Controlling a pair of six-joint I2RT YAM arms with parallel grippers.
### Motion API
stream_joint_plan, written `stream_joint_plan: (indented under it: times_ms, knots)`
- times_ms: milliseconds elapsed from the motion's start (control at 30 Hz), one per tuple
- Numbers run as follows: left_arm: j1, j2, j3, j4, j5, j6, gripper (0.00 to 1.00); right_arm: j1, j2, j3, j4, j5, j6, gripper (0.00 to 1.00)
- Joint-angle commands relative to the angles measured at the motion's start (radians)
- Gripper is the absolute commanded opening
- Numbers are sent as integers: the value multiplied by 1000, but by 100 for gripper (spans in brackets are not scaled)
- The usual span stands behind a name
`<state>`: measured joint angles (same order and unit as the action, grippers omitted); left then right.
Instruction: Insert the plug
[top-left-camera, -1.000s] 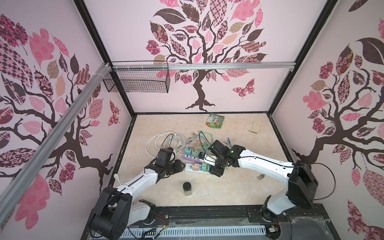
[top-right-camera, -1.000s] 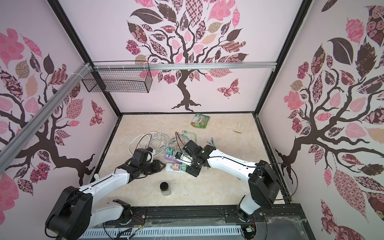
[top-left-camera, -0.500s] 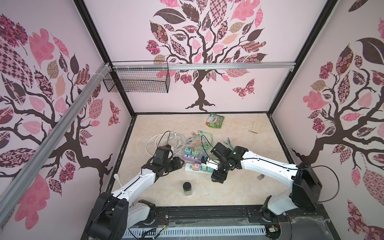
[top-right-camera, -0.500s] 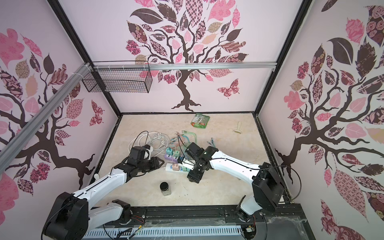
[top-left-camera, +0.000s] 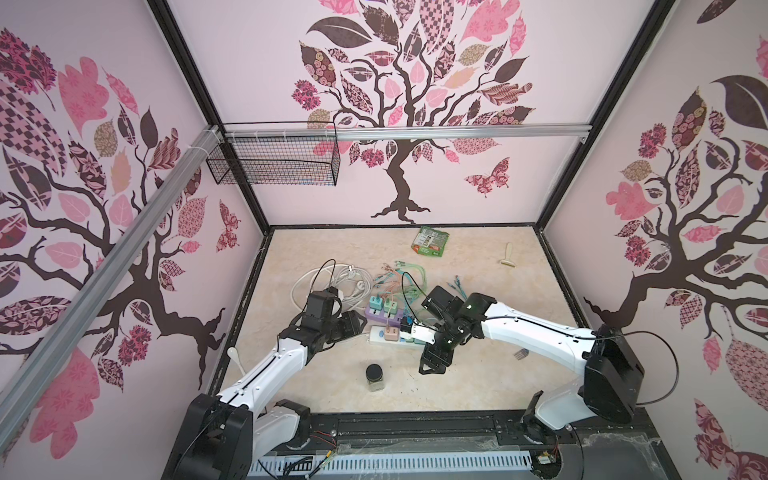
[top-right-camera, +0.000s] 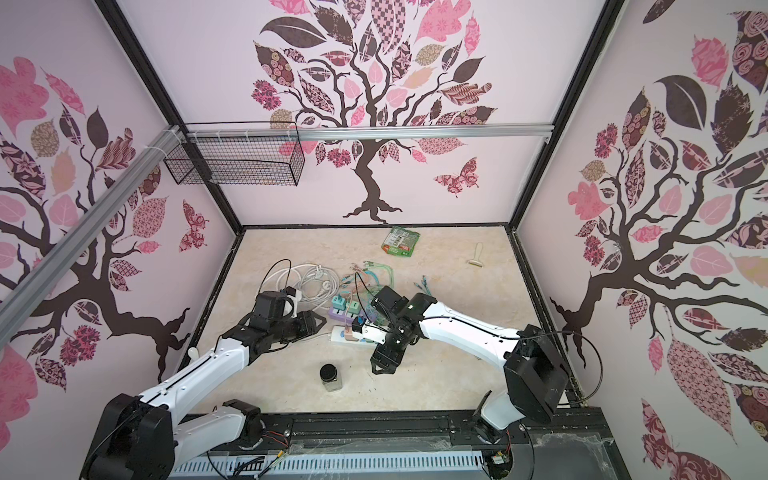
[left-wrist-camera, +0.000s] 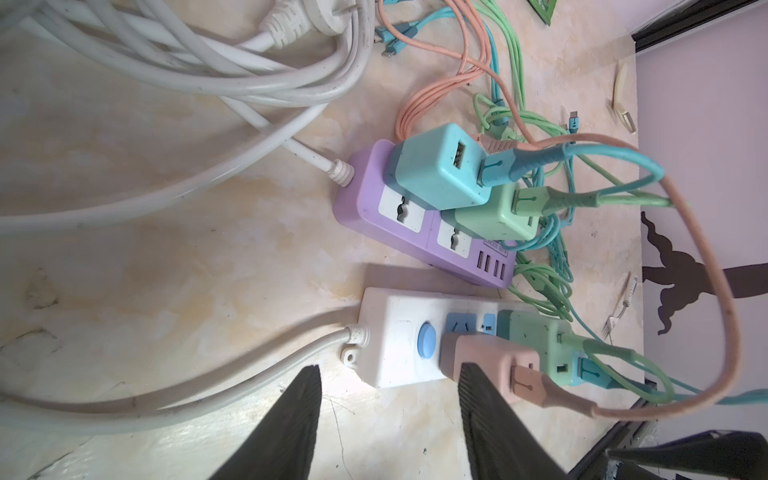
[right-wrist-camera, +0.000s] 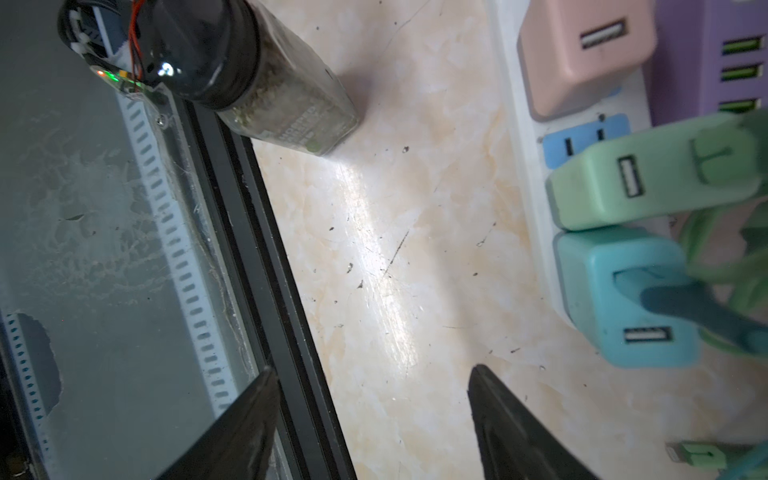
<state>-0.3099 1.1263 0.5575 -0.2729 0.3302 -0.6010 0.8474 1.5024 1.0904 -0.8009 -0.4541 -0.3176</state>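
A white power strip (top-left-camera: 379, 335) lies mid-table with a pink charger plug (left-wrist-camera: 490, 357), a green one (right-wrist-camera: 623, 187) and a blue one (right-wrist-camera: 615, 299) seated in it. Cables run from all three. My left gripper (left-wrist-camera: 390, 370) is open at the strip's switch end, and one fingertip stands in front of the pink charger plug without gripping it. In both top views the left gripper (top-left-camera: 360, 322) sits just left of the strip. My right gripper (top-left-camera: 432, 366) hangs open and empty over bare table, in front of the strip's other end.
A purple power strip (top-left-camera: 373, 314) with two chargers lies behind the white one, amid tangled coloured cables (top-left-camera: 399, 278). White cord coils (top-left-camera: 324, 282) lie at back left. A black-lidded jar (top-left-camera: 375, 376) stands in front. A green packet (top-left-camera: 432, 241) and a small tool (top-left-camera: 507, 255) lie at the back.
My right gripper has drawn back from the white strip toward the front edge and opened wider. The left gripper's jaws have opened beside the strip's switch end.
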Motion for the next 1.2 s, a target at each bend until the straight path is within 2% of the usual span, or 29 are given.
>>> stream_joint_plan:
  times_ms: [0, 133, 267, 467, 600, 667, 767, 833, 933, 1100, 1167]
  knots:
    - [12, -27, 46, -15, -2, 17, 57, -4, -53, 20, -3, -132, 0, 75]
    - [35, -44, 53, -31, -4, 28, 57, -5, -126, 11, 49, -196, 2, 76]
    - [101, -65, 52, -35, -6, 34, 58, -5, -233, -14, 164, -147, 28, 77]
    - [195, -86, 40, -10, -168, 62, 59, -29, -419, -148, 446, 177, 109, 87]
    - [204, -97, 31, 65, -251, 93, 59, -130, -495, -204, 551, 291, 173, 93]
    - [204, -113, 26, 112, -324, 141, 60, -179, -540, -258, 639, 405, 210, 99]
    - [207, -129, -2, 225, -442, 213, 63, -216, -602, -344, 759, 573, 219, 100]
    - [221, -127, -24, 293, -471, 237, 66, -239, -624, -384, 812, 659, 226, 100]
    - [263, -84, -53, 384, -516, 258, 67, -317, -643, -462, 910, 725, 238, 100]
    - [331, 21, -85, 537, -526, 256, 68, -467, -619, -577, 1125, 825, 307, 99]
    - [332, 39, -77, 559, -489, 316, 69, -500, -582, -601, 1182, 880, 312, 100]
